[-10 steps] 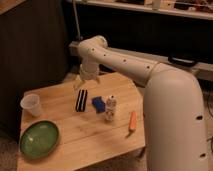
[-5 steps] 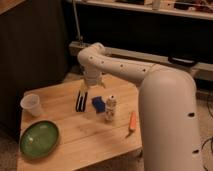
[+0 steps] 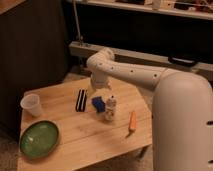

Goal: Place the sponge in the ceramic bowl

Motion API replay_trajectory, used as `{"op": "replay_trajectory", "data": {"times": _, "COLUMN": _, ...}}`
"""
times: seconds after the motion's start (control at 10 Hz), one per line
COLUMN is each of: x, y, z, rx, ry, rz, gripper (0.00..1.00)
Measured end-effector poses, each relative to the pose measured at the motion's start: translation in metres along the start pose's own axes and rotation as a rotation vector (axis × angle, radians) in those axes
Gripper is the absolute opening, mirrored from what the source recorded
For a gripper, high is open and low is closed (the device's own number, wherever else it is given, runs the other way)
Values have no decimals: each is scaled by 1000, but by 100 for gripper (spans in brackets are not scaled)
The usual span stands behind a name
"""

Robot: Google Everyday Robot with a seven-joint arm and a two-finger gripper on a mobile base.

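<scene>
The sponge (image 3: pixel 98 104), a small dark blue chunk, lies on the wooden table (image 3: pixel 75 150) near its middle. The ceramic bowl (image 3: pixel 39 139), a wide green dish, sits at the table's front left corner with nothing in it. My gripper (image 3: pixel 97 91) hangs from the white arm just above and behind the sponge, close to it. It does not touch the sponge.
A flat black block with a white stripe (image 3: pixel 81 99) lies just left of the sponge. A small bottle (image 3: pixel 110 108) stands right beside the sponge on its right. An orange carrot-shaped stick (image 3: pixel 132 121) lies farther right. A translucent cup (image 3: pixel 31 105) stands behind the bowl.
The arm has swung to the right and lowered, bringing the gripper from behind the black block to just over the sponge. The objects on the table have stayed put.
</scene>
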Motion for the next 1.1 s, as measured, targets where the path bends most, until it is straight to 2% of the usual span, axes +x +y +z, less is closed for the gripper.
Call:
{"op": "replay_trajectory", "data": {"times": 0.3, "x": 3, "y": 11, "z": 21, "rx": 43, "ry": -11, "rz": -19, "gripper": 80}}
{"op": "replay_trajectory", "data": {"times": 0.7, "x": 5, "y": 14, "z": 52, "rx": 61, "ry": -63, "rz": -51, "gripper": 80}}
{"op": "replay_trajectory", "data": {"times": 1.1, "x": -2, "y": 11, "z": 76, "rx": 74, "ry": -89, "rz": -61, "gripper": 80}}
